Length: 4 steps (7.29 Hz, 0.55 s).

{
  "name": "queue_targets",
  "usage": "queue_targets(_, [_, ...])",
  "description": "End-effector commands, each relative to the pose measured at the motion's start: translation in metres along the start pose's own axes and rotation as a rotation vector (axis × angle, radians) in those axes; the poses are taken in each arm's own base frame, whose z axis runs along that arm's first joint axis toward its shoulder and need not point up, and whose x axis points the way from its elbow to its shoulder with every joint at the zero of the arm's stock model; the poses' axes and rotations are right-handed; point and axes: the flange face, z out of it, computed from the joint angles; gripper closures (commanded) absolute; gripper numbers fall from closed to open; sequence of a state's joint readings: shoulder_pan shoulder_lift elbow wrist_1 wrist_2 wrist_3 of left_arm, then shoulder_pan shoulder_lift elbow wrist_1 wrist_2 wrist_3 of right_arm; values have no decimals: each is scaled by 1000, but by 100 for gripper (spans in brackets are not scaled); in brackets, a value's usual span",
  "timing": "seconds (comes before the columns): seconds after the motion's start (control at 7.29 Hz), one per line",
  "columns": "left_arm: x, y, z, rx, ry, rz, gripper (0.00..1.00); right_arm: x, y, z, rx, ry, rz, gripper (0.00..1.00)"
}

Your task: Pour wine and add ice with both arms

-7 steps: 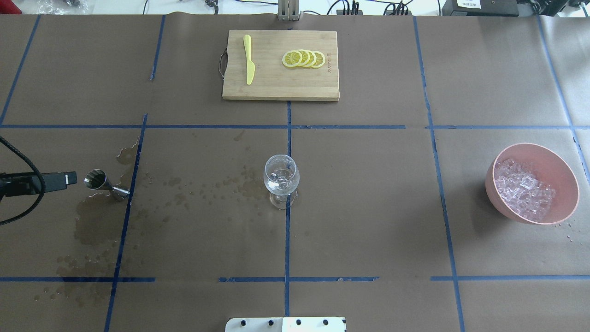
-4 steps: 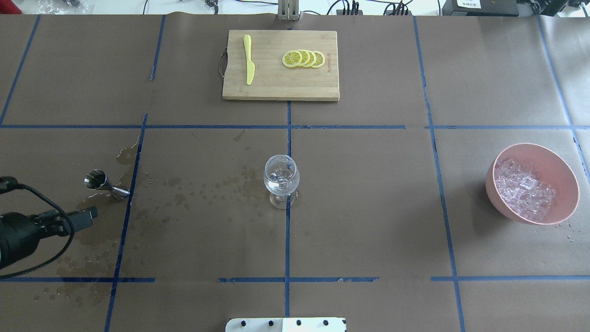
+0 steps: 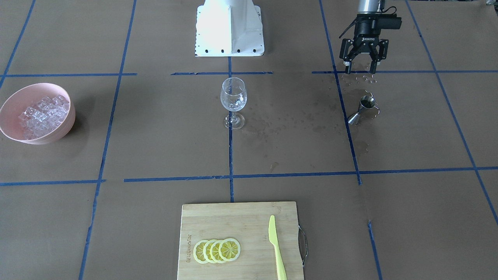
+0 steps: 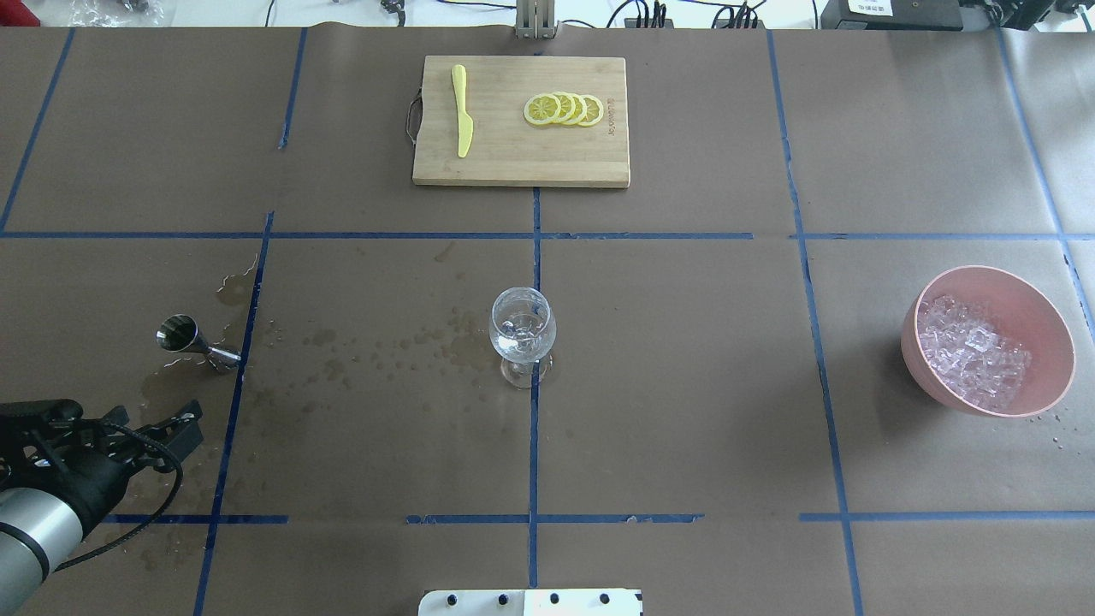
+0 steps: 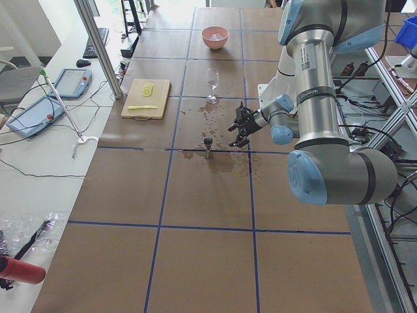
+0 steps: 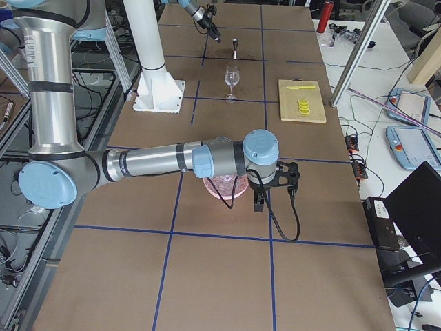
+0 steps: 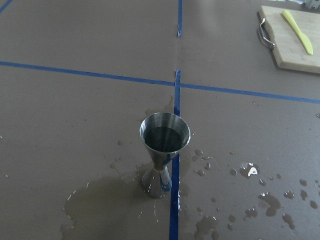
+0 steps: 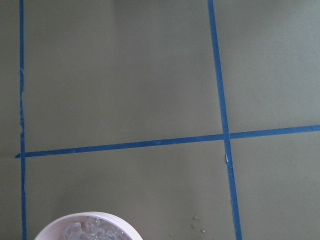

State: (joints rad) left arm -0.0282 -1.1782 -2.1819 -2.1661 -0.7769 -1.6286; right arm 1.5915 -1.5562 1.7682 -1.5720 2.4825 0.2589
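Note:
My left gripper (image 3: 360,70) hangs open and empty above wet paper, on the robot's side of the steel jigger (image 3: 362,109). Seen from overhead, this gripper (image 4: 190,430) is below the upright jigger (image 4: 193,343), apart from it. The left wrist view shows the jigger (image 7: 163,152) alone amid droplets. A wine glass (image 4: 522,335) stands mid-table with a little wine (image 4: 518,340) in its bowl. Ice (image 4: 971,352) fills a pink bowl (image 4: 1049,376) at the right. My right gripper (image 6: 262,201) hovers beside that bowl; it is open.
A wooden cutting board (image 4: 500,167) at the far side carries lemon slices (image 4: 565,109) and a yellow knife (image 4: 462,109). Spilled liquid (image 4: 171,419) darkens the paper around the jigger and trails toward the glass. The white base block (image 3: 229,27) sits at the robot's edge.
My left gripper has pulled back from beside the jigger toward the robot's edge of the table and turned. The jigger, glass and bowl have not moved.

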Motion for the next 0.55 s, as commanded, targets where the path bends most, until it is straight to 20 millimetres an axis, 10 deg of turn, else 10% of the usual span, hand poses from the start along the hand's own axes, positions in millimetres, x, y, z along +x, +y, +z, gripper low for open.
queue_targets(0.0, [-3,32,42,163,-32,54,8,-52,7,0,6,3,33,0])
queue_targets(0.41, [3,54,70,258,-43,76,8,-107,20,3,6,4,68,0])
